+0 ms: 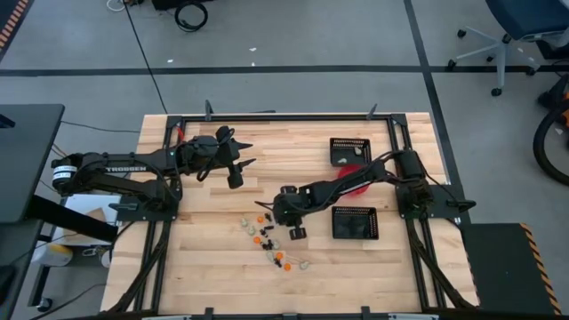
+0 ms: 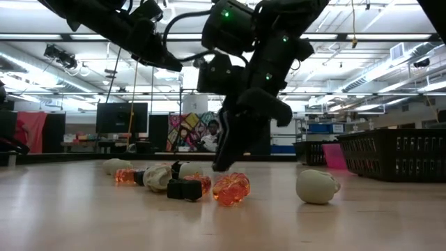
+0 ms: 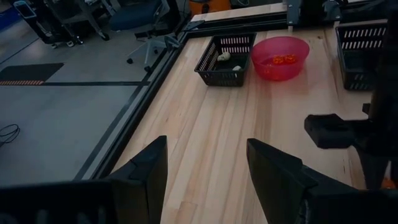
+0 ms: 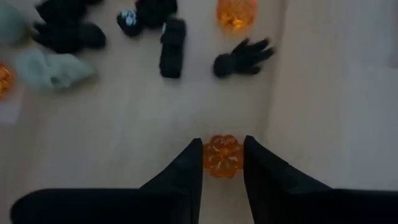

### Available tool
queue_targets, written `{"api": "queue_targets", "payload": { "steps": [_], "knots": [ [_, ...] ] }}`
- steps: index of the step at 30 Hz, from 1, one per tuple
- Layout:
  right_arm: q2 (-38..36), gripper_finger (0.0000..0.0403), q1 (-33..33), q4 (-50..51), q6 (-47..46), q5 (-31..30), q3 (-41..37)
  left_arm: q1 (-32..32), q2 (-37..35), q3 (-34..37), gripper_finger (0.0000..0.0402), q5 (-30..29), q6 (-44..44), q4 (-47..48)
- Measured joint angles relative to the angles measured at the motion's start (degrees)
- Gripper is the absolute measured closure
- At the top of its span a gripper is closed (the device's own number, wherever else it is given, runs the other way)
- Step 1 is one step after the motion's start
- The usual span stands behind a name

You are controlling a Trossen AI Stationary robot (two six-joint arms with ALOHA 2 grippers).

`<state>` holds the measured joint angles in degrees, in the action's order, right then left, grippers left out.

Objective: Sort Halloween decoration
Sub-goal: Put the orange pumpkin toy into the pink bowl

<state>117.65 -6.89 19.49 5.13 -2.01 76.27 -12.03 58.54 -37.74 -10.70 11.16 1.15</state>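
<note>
Table planks fill the high view's centre. Left gripper hovers at upper left, fingers apart around nothing. Right gripper reaches to the centre, its fingers closed against an orange pumpkin trinket. Remaining Halloween decoration lies scattered at lower centre.

My view: grey floor with dark tape lines, blue office chair, ceiling strip lights, shelving behind.
</note>
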Motion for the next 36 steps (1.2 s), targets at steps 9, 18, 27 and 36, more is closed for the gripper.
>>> {"api": "queue_targets", "payload": {
  "steps": [9,18,27,36],
  "knots": [
    [-3.67,0.0306,0.28,1.63,-0.35,-1.52,0.16,0.0,0.0,0.0,0.0209,0.0,0.24,0.0],
    [-6.1,0.0306,0.3,2.91,-0.39,-1.52,0.26,0.0,0.0,0.0,0.0209,0.0,0.2,-0.02],
    [-10.75,0.0306,0.3,6.46,-0.44,-2.45,0.28,0.0,0.0,0.0,0.0209,0.0,0.17,0.02],
    [-16.78,0.0306,0.34,10.68,-0.9,-4.53,0.33,-0.02,0.0,0.0,0.0209,0.0,0.13,0.02]
  ]
}}
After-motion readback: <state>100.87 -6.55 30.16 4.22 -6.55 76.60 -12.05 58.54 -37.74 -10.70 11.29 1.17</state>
